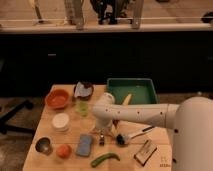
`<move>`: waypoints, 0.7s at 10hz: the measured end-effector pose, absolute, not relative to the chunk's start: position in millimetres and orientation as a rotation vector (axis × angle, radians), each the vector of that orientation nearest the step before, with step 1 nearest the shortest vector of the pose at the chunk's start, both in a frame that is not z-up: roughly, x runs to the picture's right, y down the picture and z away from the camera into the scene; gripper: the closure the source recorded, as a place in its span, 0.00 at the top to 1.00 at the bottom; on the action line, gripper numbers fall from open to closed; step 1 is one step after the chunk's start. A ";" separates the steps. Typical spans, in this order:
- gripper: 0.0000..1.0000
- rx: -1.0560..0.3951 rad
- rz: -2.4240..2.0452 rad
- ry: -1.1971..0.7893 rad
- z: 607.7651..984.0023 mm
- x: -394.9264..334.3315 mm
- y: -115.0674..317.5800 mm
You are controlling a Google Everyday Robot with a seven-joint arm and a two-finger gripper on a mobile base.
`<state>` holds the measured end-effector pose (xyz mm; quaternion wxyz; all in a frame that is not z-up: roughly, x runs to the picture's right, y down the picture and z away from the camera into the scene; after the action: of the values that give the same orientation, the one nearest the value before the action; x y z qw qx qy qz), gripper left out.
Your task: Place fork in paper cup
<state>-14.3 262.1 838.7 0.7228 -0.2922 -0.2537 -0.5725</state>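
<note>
Currently the gripper [101,133] points down over the wooden table [50,162], front-centre, btwn the blue sponge [84,145] and the black-headed brush [121,139]. Whether it's open, closed or gripping sth: can't tell. The fork [101,141] shows as a slim grey bit right at the gripper's tip, just beside the sponge; lying or lifted, unclear. The paper cup [61,121] stands upright to the left, well apart from the fork, w/ the green cup [82,107] behind it to the right and the metal cup [43,145] in front. The white arm [140,114] reaches in from the right, in front of the green bin [142,92].
</note>
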 end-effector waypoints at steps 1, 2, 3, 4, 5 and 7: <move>0.77 -0.647 -1.270 -0.560 838.7 -16.1 262.7; 0.70 -0.644 -1.268 -0.562 838.7 -16.5 262.6; 0.62 -0.644 -1.267 -0.562 838.7 -16.5 262.5; 0.51 -0.645 -1.267 -0.562 838.5 -16.4 262.6; 0.40 -0.645 -1.267 -0.565 838.1 -17.4 262.3; 0.20 -0.644 -1.268 -0.569 833.7 -19.7 257.8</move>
<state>-19.7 257.8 833.7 0.7208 -0.2915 -0.2573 -0.5738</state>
